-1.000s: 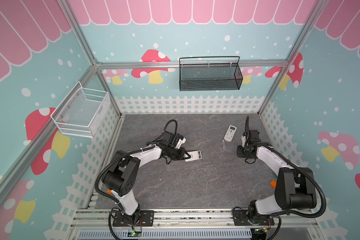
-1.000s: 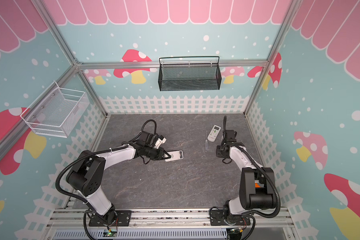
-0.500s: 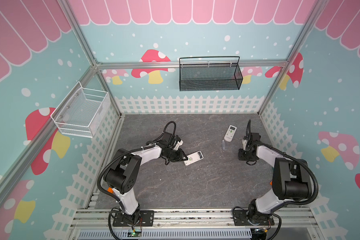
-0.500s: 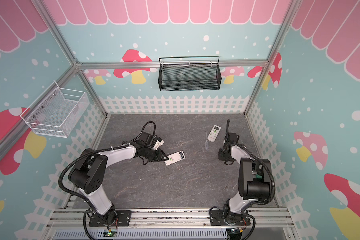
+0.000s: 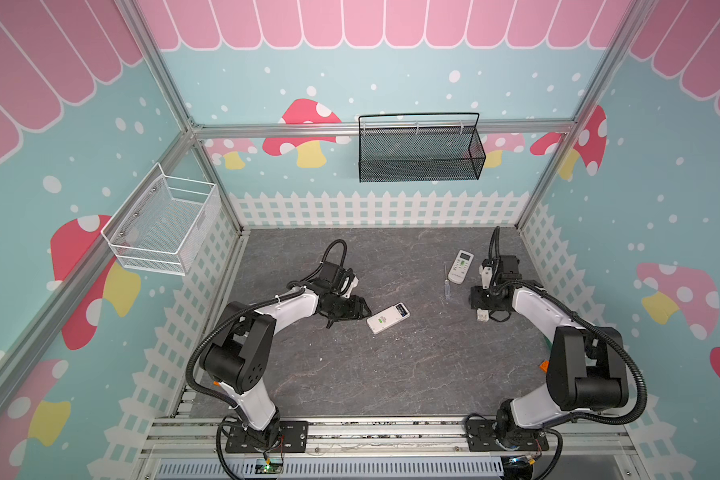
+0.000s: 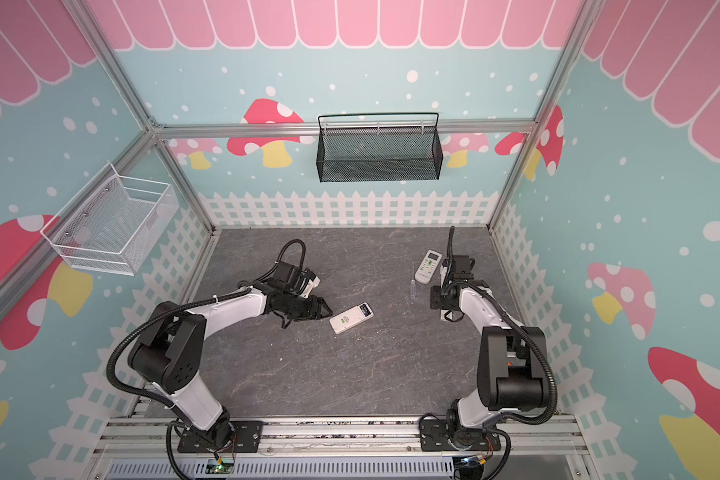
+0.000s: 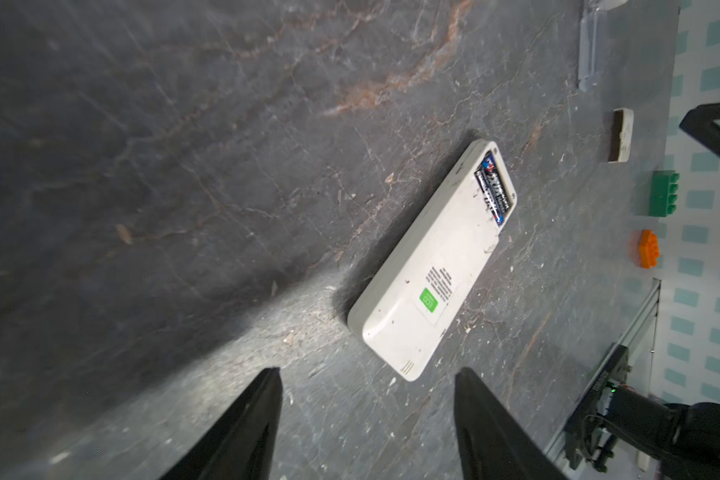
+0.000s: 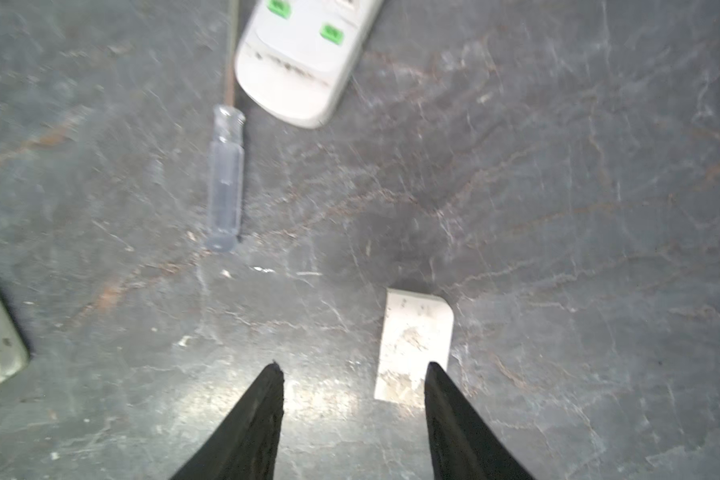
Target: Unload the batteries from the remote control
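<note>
Left wrist view: left gripper (image 7: pixel 366 370) spread wide, empty, near the face-down remote (image 7: pixel 425 270); black batteries (image 7: pixel 493 191) seated inside; right gripper (image 8: pixel 352 363) parted, empty.

Bare floor (image 5: pixel 427 332) between opened remote (image 5: pixel 388 318) and screwdriver (image 5: pixel 447 286); loose cover (image 8: pixel 414 345) beside right pincer (image 8: pixel 353 365).

Nothing legible — green sticker (image 7: pixel 428 300) and fine print on remote (image 7: pixel 391 328), battery (image 7: pixel 493 189) lettering blurred

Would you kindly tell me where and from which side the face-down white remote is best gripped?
I'd take the remote across its narrow width near the labelled end, left gripper coming down from above. It lies flat, back up, long edges free, and that leaves the open compartment's batteries uncovered.
</note>
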Motion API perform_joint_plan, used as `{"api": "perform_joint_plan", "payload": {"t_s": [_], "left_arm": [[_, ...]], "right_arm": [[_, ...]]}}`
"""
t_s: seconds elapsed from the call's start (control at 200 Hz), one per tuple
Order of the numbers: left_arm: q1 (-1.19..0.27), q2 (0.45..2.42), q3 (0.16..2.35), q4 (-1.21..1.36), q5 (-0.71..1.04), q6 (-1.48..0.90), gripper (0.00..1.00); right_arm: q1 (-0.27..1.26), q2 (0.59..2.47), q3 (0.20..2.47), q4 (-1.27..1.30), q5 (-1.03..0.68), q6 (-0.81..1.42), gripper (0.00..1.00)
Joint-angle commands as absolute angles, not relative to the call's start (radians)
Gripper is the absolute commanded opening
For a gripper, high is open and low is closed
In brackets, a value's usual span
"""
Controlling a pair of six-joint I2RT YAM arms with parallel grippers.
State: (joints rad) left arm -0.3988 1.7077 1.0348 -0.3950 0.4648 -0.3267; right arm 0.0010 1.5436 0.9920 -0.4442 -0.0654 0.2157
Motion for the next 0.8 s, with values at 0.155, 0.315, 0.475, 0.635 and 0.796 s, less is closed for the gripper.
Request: {"api": "perform_joint_plan", "payload": {"t_s": [0.155,0.315,0.475,0.635,0.796], "left_arm": [[-0.369,1.574,1.021,-0.407,0.361,-0.195,0.95],[-0.352,1.542,1.032,-0.426,0.333,-0.147,1.0],[-0.34,1.525,1.04,-0.428,0.333,-0.145,1.0],[-0.336,1.516,1.047,-0.432,0.334,-0.135,1.0],[-0.327,1.51,1.06,-0.441,0.335,-0.131,1.0]], "right_arm": [[0.09,1.709,1.151,-0.439,-0.076,0.267,0.54],[0.106,1.811,1.222,-0.424,-0.082,0.292,0.48],[0.133,1.891,1.282,-0.425,-0.078,0.299,0.44],[0.152,1.964,1.307,-0.426,-0.08,0.302,0.41],[0.156,1.979,1.288,-0.42,-0.065,0.301,0.35]]}}
